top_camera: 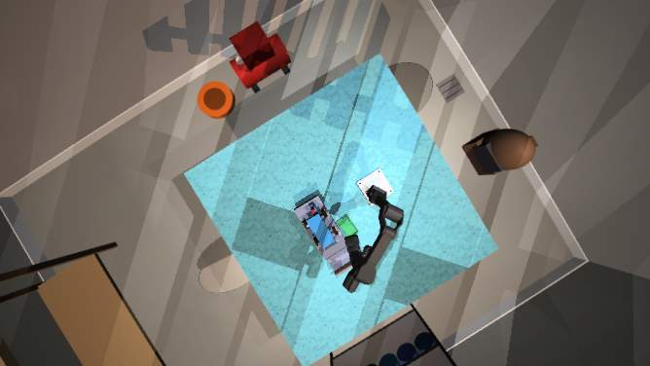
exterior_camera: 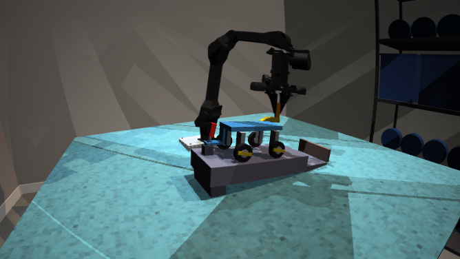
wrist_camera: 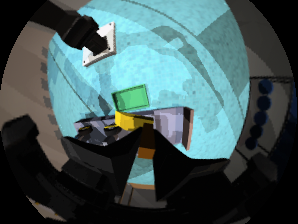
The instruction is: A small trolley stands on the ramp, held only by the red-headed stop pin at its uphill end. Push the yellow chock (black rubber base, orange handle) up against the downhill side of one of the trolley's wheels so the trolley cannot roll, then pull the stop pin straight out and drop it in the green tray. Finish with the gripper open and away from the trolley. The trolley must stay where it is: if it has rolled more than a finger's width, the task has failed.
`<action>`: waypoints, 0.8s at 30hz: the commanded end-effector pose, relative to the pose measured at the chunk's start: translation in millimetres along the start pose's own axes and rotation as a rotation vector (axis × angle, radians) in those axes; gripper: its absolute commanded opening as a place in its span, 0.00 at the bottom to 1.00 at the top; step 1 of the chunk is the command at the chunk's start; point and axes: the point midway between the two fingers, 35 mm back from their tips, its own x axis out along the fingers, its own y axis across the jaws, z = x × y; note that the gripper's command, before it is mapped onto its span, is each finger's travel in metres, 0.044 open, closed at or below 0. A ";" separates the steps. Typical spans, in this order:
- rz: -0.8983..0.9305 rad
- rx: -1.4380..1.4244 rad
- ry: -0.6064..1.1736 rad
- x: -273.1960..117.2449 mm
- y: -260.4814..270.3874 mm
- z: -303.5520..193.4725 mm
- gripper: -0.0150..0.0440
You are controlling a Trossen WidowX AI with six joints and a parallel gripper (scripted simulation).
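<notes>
My gripper (exterior_camera: 279, 111) (wrist_camera: 147, 130) points down and is shut on the orange handle of the yellow chock (exterior_camera: 270, 119) (wrist_camera: 131, 121). The chock is in the air, near the height of the trolley's deck, towards the downhill end. The blue-topped trolley (top_camera: 321, 231) (exterior_camera: 253, 126) stands on the grey ramp (top_camera: 336, 255) (exterior_camera: 262, 173) (wrist_camera: 168, 125). The red-headed stop pin (top_camera: 312, 211) (exterior_camera: 213, 129) stands upright at its uphill end. The green tray (top_camera: 347, 225) (wrist_camera: 131, 98) lies beside the ramp, on the arm base's side. The chock's black rubber base cannot be made out.
A brown end board (exterior_camera: 315, 150) (wrist_camera: 189, 128) stands across the ramp's low end. The arm's white base plate (top_camera: 375, 184) (exterior_camera: 189, 141) (wrist_camera: 111, 50) lies beyond the tray. Two trolley wheels (exterior_camera: 243, 153) (exterior_camera: 277, 149) with yellow bars face the exterior view.
</notes>
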 end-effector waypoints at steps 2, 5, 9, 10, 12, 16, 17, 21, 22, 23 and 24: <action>0.019 -0.169 0.004 1.1 -1.2 -1.4 0.25; 0.026 -0.271 0.004 1.1 -1.4 -1.3 0.25; 0.028 -0.294 0.005 1.1 -1.5 -1.3 0.25; 0.028 -0.294 0.005 1.1 -1.5 -1.3 0.25; 0.028 -0.295 0.005 1.2 -1.8 -1.9 0.25; 0.028 -0.304 0.006 3.3 -6.2 -13.6 0.25; 0.028 -0.305 0.007 3.5 -6.8 -15.3 0.25; 0.028 -0.305 0.007 5.6 -9.7 -24.1 0.25; 0.028 -0.305 0.008 6.1 -10.2 -25.7 0.25; 0.028 -0.305 0.008 6.5 -10.7 -27.1 0.25; 0.028 -0.305 0.008 6.7 -10.9 -27.5 0.25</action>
